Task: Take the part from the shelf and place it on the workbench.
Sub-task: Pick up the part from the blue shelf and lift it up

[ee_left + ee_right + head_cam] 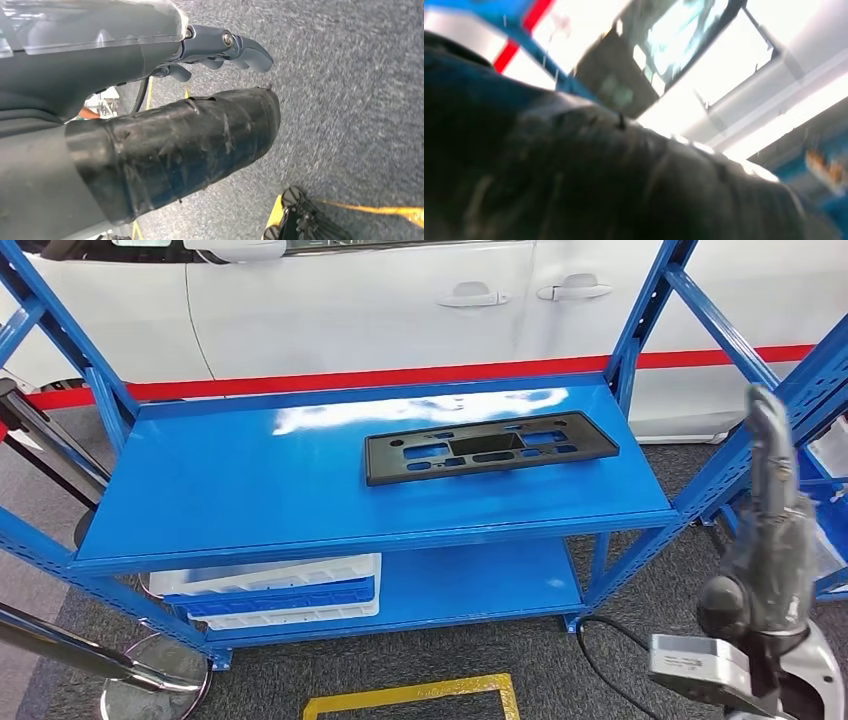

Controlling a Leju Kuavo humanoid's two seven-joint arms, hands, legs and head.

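Yellow tape (412,695) is seen on the grey carpet (440,660) nearest the camera, beside a black cable (600,655). At the lower right of the head view the right hand (770,500) is raised, its fingers pointing up beside the shelf's right post; whether the fingers are apart or together cannot be told, since the hand is blurred there and its wrist view is smeared and dark. The left hand (200,85) is seen in its wrist view hanging over the carpet, fingers loosely apart and nothing held, the taped thumb (200,145) lying apart from them. Beyond the tape stands the blue shelf (250,500). A white and blue crate (270,590) is kept on its lower level, at the left. On the upper level the black part (490,447) lies flat, right of centre and toward the back, touched by neither hand. Behind the shelf a white car (400,300) with a red barrier belt stretched in front of it is parked.
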